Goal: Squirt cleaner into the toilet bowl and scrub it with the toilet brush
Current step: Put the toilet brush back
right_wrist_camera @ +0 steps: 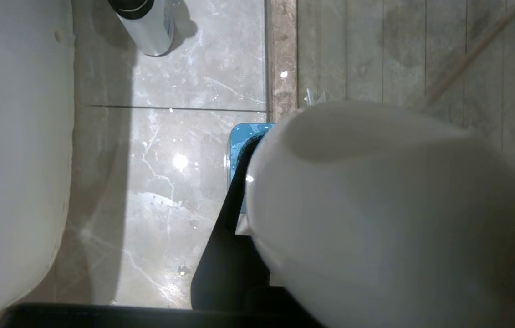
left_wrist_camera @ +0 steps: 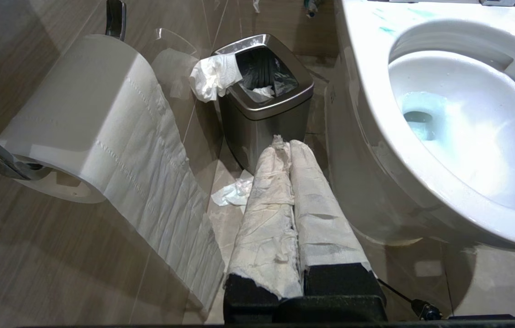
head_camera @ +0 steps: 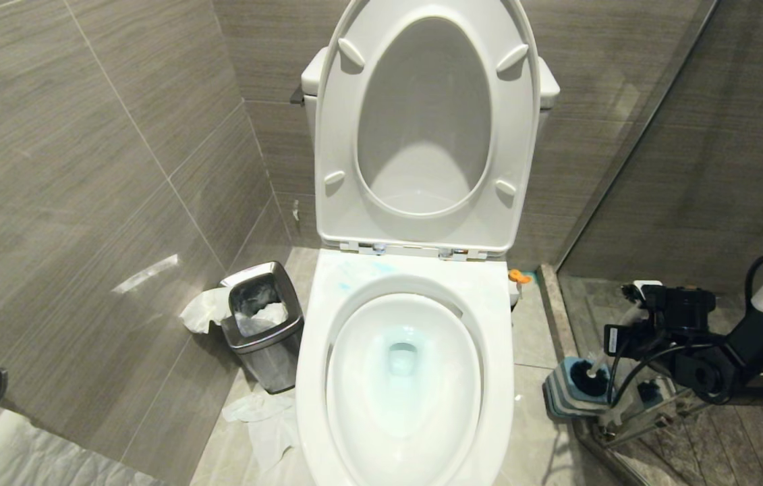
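Grey-brown tiled walls [head_camera: 84, 155], a pale marble floor [head_camera: 533, 337], a steel bin [head_camera: 263, 324] beside crumpled tissue.

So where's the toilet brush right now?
In the head view the toilet brush is on the robot's right, its black head in the blue-and-grey holder on the floor beside the toilet bowl, the right gripper at its handle.

Bright overhead light glares off the glossy white ceramic toilet bowl [head_camera: 489, 378] and marble floor [right_wrist_camera: 180, 161]; beside the bowl, a blurred white handle [right_wrist_camera: 375, 218] fills the right wrist view.
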You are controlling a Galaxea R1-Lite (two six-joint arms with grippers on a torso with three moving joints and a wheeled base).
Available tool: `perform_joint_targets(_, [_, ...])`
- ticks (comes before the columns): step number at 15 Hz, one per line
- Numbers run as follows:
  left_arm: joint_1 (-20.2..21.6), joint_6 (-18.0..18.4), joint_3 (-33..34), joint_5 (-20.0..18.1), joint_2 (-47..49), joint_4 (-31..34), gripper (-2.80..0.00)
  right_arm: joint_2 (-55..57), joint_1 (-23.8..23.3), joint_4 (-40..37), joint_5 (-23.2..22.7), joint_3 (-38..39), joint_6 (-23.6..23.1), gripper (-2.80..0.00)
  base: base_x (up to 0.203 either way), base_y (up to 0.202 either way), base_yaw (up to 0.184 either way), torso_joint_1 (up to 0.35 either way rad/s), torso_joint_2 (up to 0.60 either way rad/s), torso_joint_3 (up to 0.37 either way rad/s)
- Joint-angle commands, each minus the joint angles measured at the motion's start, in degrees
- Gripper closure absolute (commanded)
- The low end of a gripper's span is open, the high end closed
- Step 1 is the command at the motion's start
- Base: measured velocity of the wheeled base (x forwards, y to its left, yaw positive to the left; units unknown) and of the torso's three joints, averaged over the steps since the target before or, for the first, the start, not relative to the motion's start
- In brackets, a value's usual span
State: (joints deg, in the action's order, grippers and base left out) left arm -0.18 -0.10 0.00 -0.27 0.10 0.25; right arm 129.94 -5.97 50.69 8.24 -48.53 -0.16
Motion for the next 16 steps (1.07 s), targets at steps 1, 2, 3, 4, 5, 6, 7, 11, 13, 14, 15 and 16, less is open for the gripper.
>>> perform_joint_targets(1, [0.0,0.0,0.1,0.0,0.0,0.0,0.00,0.6,0.0,0.3,0.2,-1.1,0.0,-2.80,0.000,0.000,0.000,0.000,0.00,0.000])
perform_joint_targets(2, [0.0,0.0,0.1,0.0,0.0,0.0,0.00,0.7,0.0,0.3,0.2,-1.6,-0.1,-2.80,0.000,0.000,0.000,0.000,0.00,0.000])
perform_joint_targets(3, [0.0,0.0,0.1,0.0,0.0,0.0,0.00,0.6,0.0,0.3,0.2,-1.6,-0.3,-2.80,0.000,0.000,0.000,0.000,0.00,0.000])
perform_joint_targets(4, [0.0,0.0,0.1,0.0,0.0,0.0,0.00,0.5,-0.1,0.4,0.2,-1.6,-0.3,-2.80,0.000,0.000,0.000,0.000,0.00,0.000])
perform_joint_targets(5, [0.0,0.0,0.2,0.0,0.0,0.0,0.00,0.4,-0.1,0.4,0.2,-1.6,-0.3,-2.80,0.000,0.000,0.000,0.000,0.00,0.000])
perform_joint_targets(6, [0.0,0.0,0.1,0.0,0.1,0.0,0.00,0.1,-0.1,0.4,0.2,-1.6,-0.3,-2.80,0.000,0.000,0.000,0.000,0.00,0.000])
perform_joint_targets(7, [0.0,0.0,0.1,0.0,0.0,0.0,0.00,-0.2,-0.1,0.4,0.2,-1.4,-0.3,-2.80,0.000,0.000,0.000,0.000,0.00,0.000])
perform_joint_targets(11, [0.0,0.0,0.1,0.0,0.0,0.0,0.00,-3.1,-0.1,0.1,0.0,2.7,-0.2,-2.80,0.000,0.000,0.000,0.000,0.00,0.000])
perform_joint_targets(13, [0.0,0.0,0.1,0.0,0.1,0.0,0.00,-5.4,0.0,0.0,-0.1,6.2,-0.5,-2.80,0.000,0.000,0.000,0.000,0.00,0.000])
perform_joint_targets(14, [0.0,0.0,0.1,0.0,0.0,0.0,0.00,-7.0,0.0,-0.1,-0.1,8.5,-0.6,-2.80,0.000,0.000,0.000,0.000,0.00,0.000])
perform_joint_targets(15, [0.0,0.0,0.1,0.0,0.0,0.0,0.00,-8.8,0.0,-0.1,-0.1,10.6,-0.7,-2.80,0.000,0.000,0.000,0.000,0.00,0.000])
perform_joint_targets(16, [0.0,0.0,0.1,0.0,0.1,0.0,0.00,-11.1,-0.1,-0.1,-0.1,13.2,-0.7,-2.80,0.000,0.000,0.000,0.000,0.00,0.000])
